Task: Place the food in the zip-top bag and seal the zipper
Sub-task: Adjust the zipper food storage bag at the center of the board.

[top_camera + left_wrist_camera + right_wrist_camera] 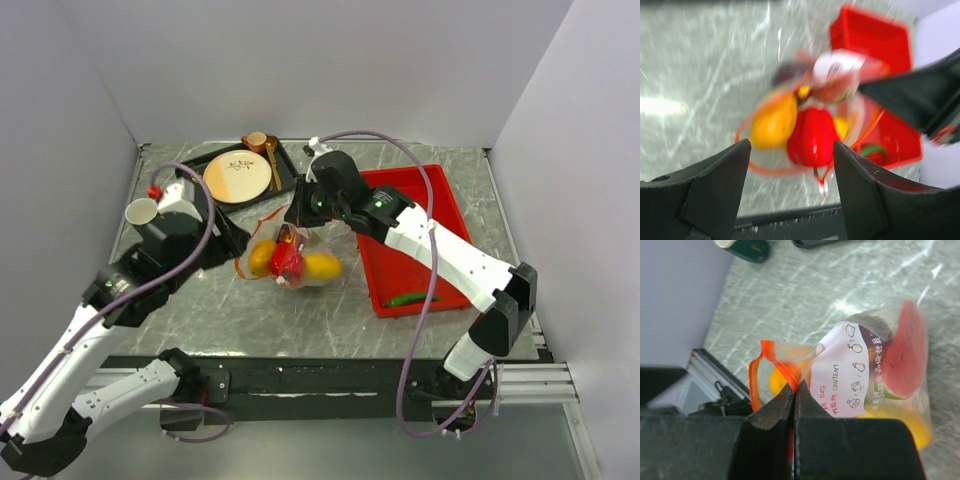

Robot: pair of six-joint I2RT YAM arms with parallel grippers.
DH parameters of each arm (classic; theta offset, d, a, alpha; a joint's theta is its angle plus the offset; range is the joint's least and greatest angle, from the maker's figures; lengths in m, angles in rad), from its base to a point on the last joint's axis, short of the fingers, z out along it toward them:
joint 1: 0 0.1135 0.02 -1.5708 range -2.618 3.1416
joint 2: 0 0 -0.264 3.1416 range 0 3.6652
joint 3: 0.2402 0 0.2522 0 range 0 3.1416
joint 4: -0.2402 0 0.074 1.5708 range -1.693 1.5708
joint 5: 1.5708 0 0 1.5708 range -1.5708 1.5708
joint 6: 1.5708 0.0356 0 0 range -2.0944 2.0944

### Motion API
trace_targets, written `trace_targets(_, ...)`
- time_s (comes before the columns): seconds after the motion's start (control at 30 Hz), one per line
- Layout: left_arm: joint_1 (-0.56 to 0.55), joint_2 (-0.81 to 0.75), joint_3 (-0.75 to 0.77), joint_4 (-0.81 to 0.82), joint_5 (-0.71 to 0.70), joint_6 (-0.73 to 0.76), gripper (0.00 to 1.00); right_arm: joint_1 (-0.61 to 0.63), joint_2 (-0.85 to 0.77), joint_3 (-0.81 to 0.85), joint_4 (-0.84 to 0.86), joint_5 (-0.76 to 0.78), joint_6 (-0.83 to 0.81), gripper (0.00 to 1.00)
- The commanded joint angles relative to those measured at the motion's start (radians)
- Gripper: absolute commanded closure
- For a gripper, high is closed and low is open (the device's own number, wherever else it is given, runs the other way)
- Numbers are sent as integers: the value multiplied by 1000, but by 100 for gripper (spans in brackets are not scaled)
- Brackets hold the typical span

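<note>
From above, we see the zip-top bag [296, 256] hanging from the right jaws above the middle of the tabletop [250, 315]. A yellow mango [261, 257] and a red pepper [287, 259] show through its plastic. The right jaws come in from 3 o'clock and meet the bag's upper edge at its 12 o'clock side. The left jaws sit just beside the bag at 9 o'clock. A green chili [408, 298] lies in the red tray [440, 190] at 4 o'clock of the bag, so we judge the filling unfinished. A plate [238, 175] stands at 11 o'clock

From the left wrist, though blurred, we find the left jaws spread wide with nothing between them. They face the bag's mouth, where the mango [774, 122] and pepper [812, 136] sit side by side. The chili [871, 150] shows at 3 o'clock in the tray [875, 37]

From the right wrist, we see the right jaws pressed together on the orange zipper [788, 374]. They pinch one lip, which we take to be lifted so the mouth gapes. The strip's other side loops away at 9 o'clock, so the zipper is unsealed. The bag's white label [850, 372] and a red-green mango [905, 357] lie at 2 o'clock
</note>
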State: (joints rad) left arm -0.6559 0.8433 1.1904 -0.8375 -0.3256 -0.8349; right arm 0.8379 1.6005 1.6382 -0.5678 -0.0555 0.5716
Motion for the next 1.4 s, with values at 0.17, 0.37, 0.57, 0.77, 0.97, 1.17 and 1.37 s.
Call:
trace_targets(0.17,2,-82,-201,75,48,-131,27,-49,-4,23,36,20,4,100)
trace_targets(0.37,2,-63,-304,176,40,-152,26,-69,-25,3,49,3,1,99)
trace_targets(0.57,2,14,-339,288,4,-112,29,-74,-45,-24,49,-9,1,98)
trace_targets(0.77,13,34,-359,350,-58,-130,35,-77,-70,-48,57,-9,2,98)
trace_targets(0.97,53,74,-370,367,-59,-135,59,-80,-89,-74,60,-3,5,98)
trace_targets(1.17,76,82,-405,408,-20,-128,50,-86,-108,-95,60,-9,5,97)
trace_targets(1.37,81,97,-399,397,-26,-130,63,-89,-111,-94,65,-9,7,97)
